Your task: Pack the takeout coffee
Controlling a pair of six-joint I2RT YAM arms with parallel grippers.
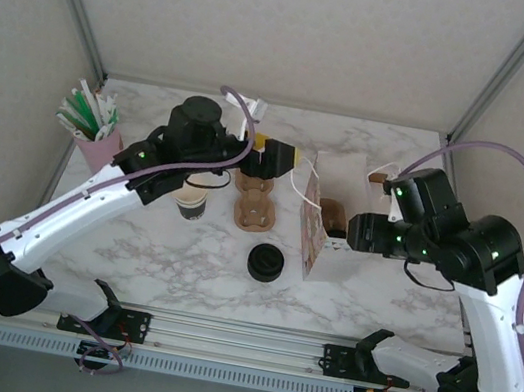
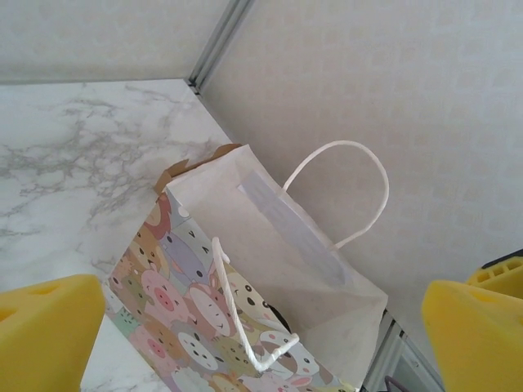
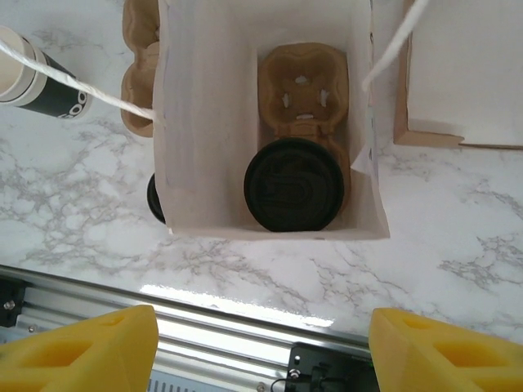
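Note:
The takeout coffee (image 3: 292, 184), seen from above as a round black lid, sits in a brown cup carrier (image 3: 304, 90) at the bottom of the paper bag (image 3: 204, 122). The bag (image 1: 312, 230) stands upright on the marble table, its outside printed with cartoon animals (image 2: 180, 310). My right gripper (image 3: 261, 347) hangs open above the bag's near edge, nothing between its yellow fingers. My left gripper (image 2: 261, 343) is wide open and empty. It hovers left of the bag (image 1: 284, 157) and looks at the bag's mouth and white handles.
A lidless cup (image 1: 192, 202) with a black lower band stands left of a second, empty carrier (image 1: 255, 205). A loose black lid (image 1: 265, 263) lies left of the bag. A pink cup of stirrers (image 1: 91, 130) is at far left. The metal rail (image 3: 245, 335) runs along the near edge.

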